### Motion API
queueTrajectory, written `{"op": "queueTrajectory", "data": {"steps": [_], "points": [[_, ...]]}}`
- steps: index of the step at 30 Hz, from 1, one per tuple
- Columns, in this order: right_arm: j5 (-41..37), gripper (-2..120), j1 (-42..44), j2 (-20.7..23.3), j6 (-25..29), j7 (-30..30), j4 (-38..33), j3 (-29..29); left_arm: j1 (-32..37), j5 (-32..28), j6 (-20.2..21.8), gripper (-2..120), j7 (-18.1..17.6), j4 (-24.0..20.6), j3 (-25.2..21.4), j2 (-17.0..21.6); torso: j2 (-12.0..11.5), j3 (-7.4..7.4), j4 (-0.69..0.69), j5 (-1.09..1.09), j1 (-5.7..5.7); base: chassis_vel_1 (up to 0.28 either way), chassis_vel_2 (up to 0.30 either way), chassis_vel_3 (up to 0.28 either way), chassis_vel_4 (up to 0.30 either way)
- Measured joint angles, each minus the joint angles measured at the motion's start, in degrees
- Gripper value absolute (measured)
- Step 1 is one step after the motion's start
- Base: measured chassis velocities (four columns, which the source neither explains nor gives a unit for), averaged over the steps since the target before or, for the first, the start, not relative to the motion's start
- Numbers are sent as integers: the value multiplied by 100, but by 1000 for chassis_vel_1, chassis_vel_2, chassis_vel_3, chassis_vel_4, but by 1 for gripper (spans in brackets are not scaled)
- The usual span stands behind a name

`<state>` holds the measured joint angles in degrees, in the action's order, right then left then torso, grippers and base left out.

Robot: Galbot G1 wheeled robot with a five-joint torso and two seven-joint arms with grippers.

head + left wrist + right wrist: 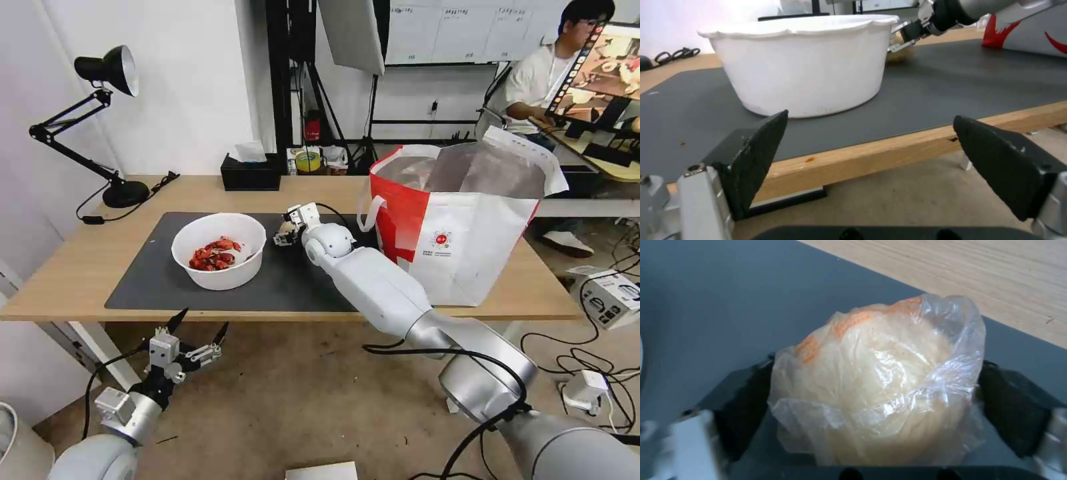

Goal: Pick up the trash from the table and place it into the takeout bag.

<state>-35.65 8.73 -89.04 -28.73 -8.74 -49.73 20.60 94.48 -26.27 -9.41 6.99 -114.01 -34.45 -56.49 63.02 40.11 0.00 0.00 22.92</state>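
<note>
My right claw (876,406) closes on plastic-wrapped beige ball (876,380) on grey mat (133,280), between crayfish bowl (219,250) and takeout bag (460,220). Left claw (200,333) gapes below table edge. Risk: slippery film slides free during lift.

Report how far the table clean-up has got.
Done: nothing can be confirmed, since the takeout bag stands open on the table but its contents can't be made out. Under way: the right gripper is closing around the beige wrapped ball over the dark mat. Left: the white bowl of crayfish shells sits on the mat, while the left gripper waits open below the table edge.
</note>
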Motion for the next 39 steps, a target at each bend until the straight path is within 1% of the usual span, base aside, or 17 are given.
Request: {"op": "queueTrajectory", "data": {"steps": [3,5,11,12,15,16,18,19,21,22,24,27,31,32,35,36,39], "points": [[-17,80,37,-32,-64,-23,38,-55,-35,-48,-64,100,-2,2,17,-40,0,0,0,0,0,0,0,0,0],[-18,78,45,-31,-67,-28,39,-60,-43,-57,-68,100,-4,-1,22,-44,0,0,0,0,0,0,0,0,0],[-25,52,80,29,-105,-53,7,-62,-38,-62,-76,100,-7,-7,58,-28,1,-1,2,1,-1,0,0,0,0],[-25,52,80,29,-105,-53,7,-62,-38,-62,-76,100,-7,-7,58,-28,1,-1,2,1,-1,0,0,0,0],[-37,37,92,87,-110,-82,-36,-62,-40,-57,-80,100,-10,-8,76,-27,0,-1,1,1,0,0,0,0,0],[-37,37,92,87,-110,-82,-36,-62,-40,-57,-80,100,-10,-8,76,-27,0,-1,1,1,0,0,0,0,0],[-73,29,122,140,-113,-143,-131,-68,-40,-53,-80,100,-12,-16,82,-24,0,0,0,1,0,0,0,0,0],[-73,29,122,140,-113,-143,-131,-68,-40,-53,-80,100,-12,-16,82,-24,0,0,0,1,0,0,0,0,0],[-206,16,236,317,-120,-283,-526,-40,-28,-51,-82,100,-16,-30,82,-23,0,0,-2,0,0,0,0,0,0],[-206,16,236,317,-120,-283,-526,-40,-28,-51,-82,100,-16,-30,82,-23,0,0,-2,0,0,0,0,0,0],[-372,10,359,544,-150,-441,-988,21,-5,-49,-86,100,-17,-48,72,-26,0,1,-1,0,0,0,0,0,0],[-487,7,511,795,-184,-604,-1482,55,17,-45,-94,100,-19,-55,60,-40,0,1,-2,0,0,0,0,0,0],[-611,7,727,1117,-219,-842,-2179,79,43,-32,-97,100,-22,-80,57,-62,0,0,-1,0,0,0,0,0,0],[-611,7,727,1117,-219,-842,-2179,79,43,-32,-97,100,-22,-80,57,-62,0,0,-1,0,0,0,0,0,0],[-699,7,1027,1495,-227,-1158,-3224,93,54,-23,-97,100,-30,-124,56,-64,0,0,-1,1,0,0,0,0,0],[-699,7,1027,1495,-227,-1158,-3224,93,54,-23,-97,100,-30,-124,56,-64,0,0,-1,1,0,0,0,0,0],[-701,7,1219,1682,-219,-1343,-3767,76,84,-22,-97,100,-32,-144,28,-61,0,0,0,1,0,0,0,0,0]]}}
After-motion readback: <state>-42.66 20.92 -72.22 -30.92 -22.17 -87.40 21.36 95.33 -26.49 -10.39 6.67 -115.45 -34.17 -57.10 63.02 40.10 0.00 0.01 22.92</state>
